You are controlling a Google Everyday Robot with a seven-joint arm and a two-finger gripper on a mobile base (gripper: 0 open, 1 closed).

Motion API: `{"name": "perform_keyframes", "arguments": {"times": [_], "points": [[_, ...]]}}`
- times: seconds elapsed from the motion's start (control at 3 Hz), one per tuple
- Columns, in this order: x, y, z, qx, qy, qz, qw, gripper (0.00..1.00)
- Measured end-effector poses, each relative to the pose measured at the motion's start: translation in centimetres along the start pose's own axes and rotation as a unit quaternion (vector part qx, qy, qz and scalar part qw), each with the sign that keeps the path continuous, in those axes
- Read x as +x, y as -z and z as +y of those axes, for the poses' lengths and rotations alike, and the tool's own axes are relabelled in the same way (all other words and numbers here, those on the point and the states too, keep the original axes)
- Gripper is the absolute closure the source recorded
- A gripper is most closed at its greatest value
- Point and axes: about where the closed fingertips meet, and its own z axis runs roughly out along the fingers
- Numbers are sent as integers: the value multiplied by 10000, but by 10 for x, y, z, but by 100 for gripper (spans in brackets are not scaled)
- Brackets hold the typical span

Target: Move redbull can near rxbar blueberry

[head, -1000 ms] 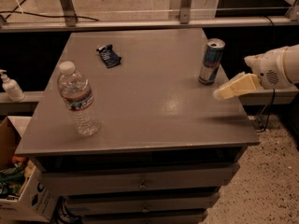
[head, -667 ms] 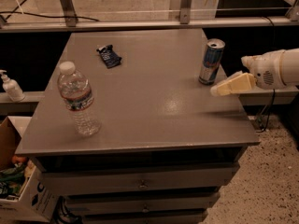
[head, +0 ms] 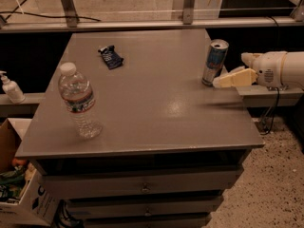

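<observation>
The redbull can (head: 214,62) stands upright near the right edge of the grey table (head: 156,113). It is slim, blue and silver, with a silver top. The rxbar blueberry (head: 110,56), a small dark blue wrapper, lies flat at the far left-middle of the table, well away from the can. My gripper (head: 231,71) reaches in from the right, just to the right of the can. Its jaws look open and empty, and the lower cream finger (head: 232,78) points at the can's base, very close to it or touching it.
A clear plastic water bottle (head: 79,100) stands near the table's front left. Drawers (head: 142,186) sit below the tabletop. A cardboard box (head: 21,189) is on the floor at the left. A soap dispenser (head: 9,87) stands on a ledge at the left. A rail (head: 142,23) runs behind.
My gripper has moved a little left, closer to the redbull can. The can, the wrapper and the bottle have not moved.
</observation>
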Motion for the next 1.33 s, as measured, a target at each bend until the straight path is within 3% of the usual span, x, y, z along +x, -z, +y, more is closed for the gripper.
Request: {"name": "perform_keyframes", "arguments": {"times": [0.67, 1.33], "points": [[-8, -29, 0, -541, -82, -612, 9966, 0], [-15, -47, 12, -1012, 19, -871, 9910, 41]]}}
